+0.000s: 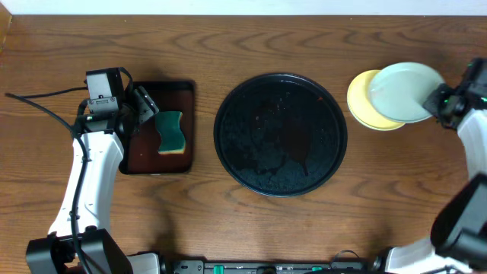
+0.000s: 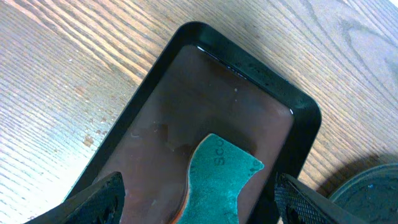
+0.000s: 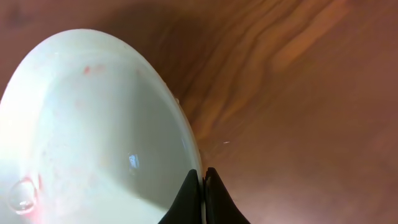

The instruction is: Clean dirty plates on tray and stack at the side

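Observation:
The large round black tray (image 1: 280, 134) sits mid-table with no plates on it. A pale yellow plate (image 1: 361, 99) lies on the table to its right. My right gripper (image 1: 441, 103) is shut on the rim of a white plate (image 1: 403, 91), which is over the yellow plate and overlaps it. In the right wrist view the fingers (image 3: 203, 186) pinch the white plate's (image 3: 93, 137) edge; faint red smears show on it. My left gripper (image 2: 196, 205) is open above a teal sponge (image 2: 217, 180). A third plate is not in view.
The sponge (image 1: 170, 132) lies in a small rectangular dark-brown tray (image 1: 180, 95) at the left; the same tray (image 2: 161, 124) fills the left wrist view. The black tray's rim (image 2: 373, 186) shows at that view's lower right. Bare wooden table surrounds everything.

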Motion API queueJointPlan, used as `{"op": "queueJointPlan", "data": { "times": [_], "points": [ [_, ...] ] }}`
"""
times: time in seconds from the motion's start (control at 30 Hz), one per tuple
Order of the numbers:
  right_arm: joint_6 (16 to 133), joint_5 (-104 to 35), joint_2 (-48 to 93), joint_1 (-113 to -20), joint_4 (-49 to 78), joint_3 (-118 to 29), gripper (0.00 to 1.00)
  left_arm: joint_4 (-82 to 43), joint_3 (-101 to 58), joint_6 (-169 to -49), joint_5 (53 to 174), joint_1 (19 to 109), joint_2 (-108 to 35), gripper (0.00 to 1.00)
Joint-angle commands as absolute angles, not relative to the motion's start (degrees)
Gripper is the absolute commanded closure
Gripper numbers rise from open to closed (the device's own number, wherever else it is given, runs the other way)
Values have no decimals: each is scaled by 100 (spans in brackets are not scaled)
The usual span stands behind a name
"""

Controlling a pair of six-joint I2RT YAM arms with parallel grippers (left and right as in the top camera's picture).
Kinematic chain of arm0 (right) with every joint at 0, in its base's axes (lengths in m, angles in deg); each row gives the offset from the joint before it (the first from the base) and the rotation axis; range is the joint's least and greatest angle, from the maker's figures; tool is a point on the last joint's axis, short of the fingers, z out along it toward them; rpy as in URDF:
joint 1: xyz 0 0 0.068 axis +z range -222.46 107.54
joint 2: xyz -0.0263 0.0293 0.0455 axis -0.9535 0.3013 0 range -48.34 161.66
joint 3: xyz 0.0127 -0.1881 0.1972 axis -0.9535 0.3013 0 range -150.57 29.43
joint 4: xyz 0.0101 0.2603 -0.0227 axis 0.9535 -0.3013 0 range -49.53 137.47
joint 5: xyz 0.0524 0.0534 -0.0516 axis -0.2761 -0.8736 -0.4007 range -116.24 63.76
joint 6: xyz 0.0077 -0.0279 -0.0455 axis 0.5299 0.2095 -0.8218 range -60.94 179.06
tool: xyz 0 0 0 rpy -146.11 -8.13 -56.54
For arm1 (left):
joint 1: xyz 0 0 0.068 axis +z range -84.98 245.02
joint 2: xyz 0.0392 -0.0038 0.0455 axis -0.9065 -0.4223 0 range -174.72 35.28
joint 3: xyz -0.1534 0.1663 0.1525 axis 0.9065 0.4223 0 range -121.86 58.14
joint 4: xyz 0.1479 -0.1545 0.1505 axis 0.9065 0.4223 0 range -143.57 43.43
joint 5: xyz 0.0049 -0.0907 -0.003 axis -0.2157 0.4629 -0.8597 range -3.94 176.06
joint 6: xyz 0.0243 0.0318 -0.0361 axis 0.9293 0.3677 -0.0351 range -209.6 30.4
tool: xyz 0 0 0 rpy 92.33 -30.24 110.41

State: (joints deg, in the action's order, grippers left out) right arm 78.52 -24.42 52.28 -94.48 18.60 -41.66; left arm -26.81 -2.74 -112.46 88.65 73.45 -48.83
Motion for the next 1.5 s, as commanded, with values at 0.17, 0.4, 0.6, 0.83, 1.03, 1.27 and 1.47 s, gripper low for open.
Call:
{"op": "queueJointPlan", "data": {
  "times": [0.17, 0.4, 0.6, 0.83, 1.03, 1.27, 1.47],
  "points": [
    [7955, -3366, 5730, -9411, 2138, -4203, 57, -2668, -396, -11256, 8792, 7364, -4883, 22],
    [7527, -4518, 5713, -9359, 2125, -4203, 43, -2668, -396, -11256, 8792, 7364, -4883, 22],
    [7529, -4835, 5295, -9182, 1878, -4203, 41, -2668, -396, -11256, 8792, 7364, -4883, 22],
    [7527, -4837, 3809, -8550, 1399, -4203, 34, -2668, -396, -11256, 8792, 7364, -4883, 22],
    [7531, -4667, 3007, -7145, 1119, -4203, 29, -2668, -396, -11256, 8792, 7364, -4883, 22],
    [7529, -4127, 2740, -5693, 903, -4203, 1, -2668, -396, -11256, 8792, 7364, -4883, 22],
    [7203, -4105, 2751, -5361, 365, -4203, 1, -2668, -396, -11256, 8792, 7364, -4883, 22]
  ]
}}
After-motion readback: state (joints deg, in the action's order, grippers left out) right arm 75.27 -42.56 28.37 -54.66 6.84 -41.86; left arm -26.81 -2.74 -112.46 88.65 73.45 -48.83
